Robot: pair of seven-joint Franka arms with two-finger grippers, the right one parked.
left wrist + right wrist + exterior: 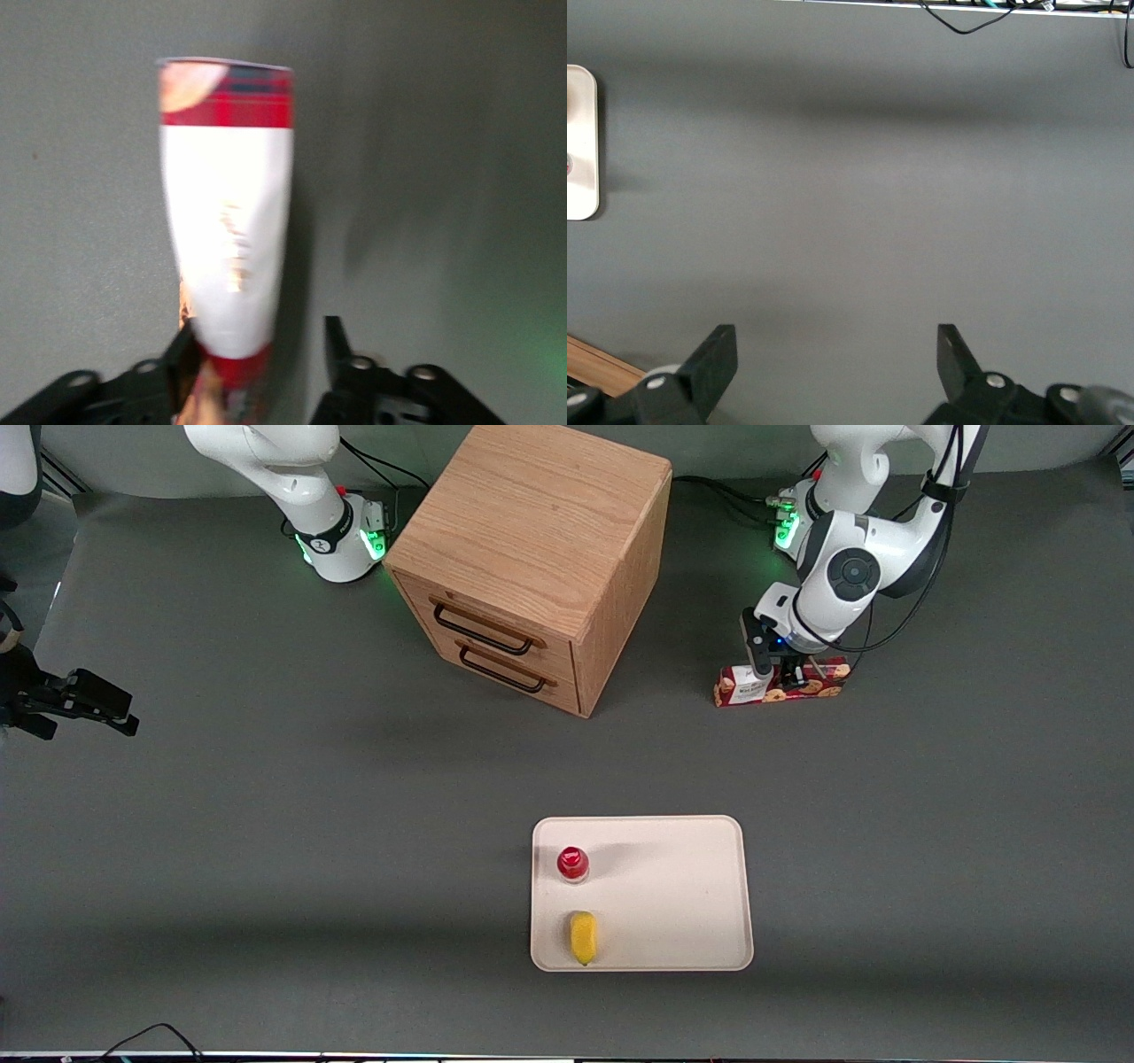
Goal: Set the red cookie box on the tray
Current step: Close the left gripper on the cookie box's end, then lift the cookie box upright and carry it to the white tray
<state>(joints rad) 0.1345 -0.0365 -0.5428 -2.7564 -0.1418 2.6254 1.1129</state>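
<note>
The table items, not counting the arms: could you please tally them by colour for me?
Red: 2, the red cookie box under the left gripper, whose open fingers straddle it, and a red-capped bottle
Yellow: 1, a yellow item
Cream-white: 1, the tray
Wood: 1, a drawer cabinet
Total: 5

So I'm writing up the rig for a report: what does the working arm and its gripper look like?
The working arm has glossy white rounded shells with dark grey joint caps and black bands. Black cables run along it, and green lights glow at its base. Its gripper, over the red cookie box beside the wooden drawer cabinet, is black with two slim black jaws and silver screws.
</note>
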